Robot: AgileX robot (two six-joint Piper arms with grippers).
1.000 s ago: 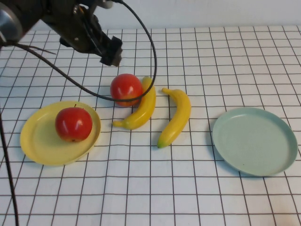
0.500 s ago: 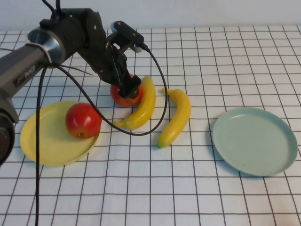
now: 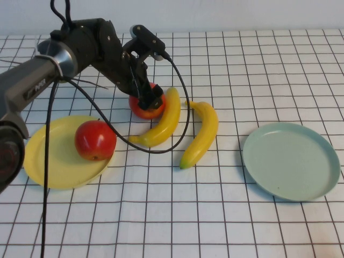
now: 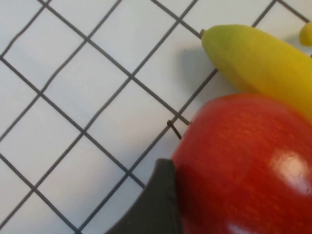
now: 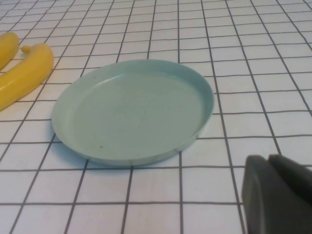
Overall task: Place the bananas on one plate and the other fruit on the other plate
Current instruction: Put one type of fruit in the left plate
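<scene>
While the left gripper [image 3: 148, 100] straddles the apple [image 3: 146, 109], jaws apart, right gripper [image 5: 273, 192] parked, jaws together.

A white tablecloth [image 3: 215, 226] with a black grid covers the table — behind it, a plain pale wall [image 3: 242, 13] runs along the far edge.

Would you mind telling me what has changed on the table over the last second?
The left gripper came down from above onto the loose apple, jaws wide around it. The plated apple shifted right on the yellow plate. Both bananas and the blue-green plate stayed put; the right gripper stayed shut beside it.
</scene>
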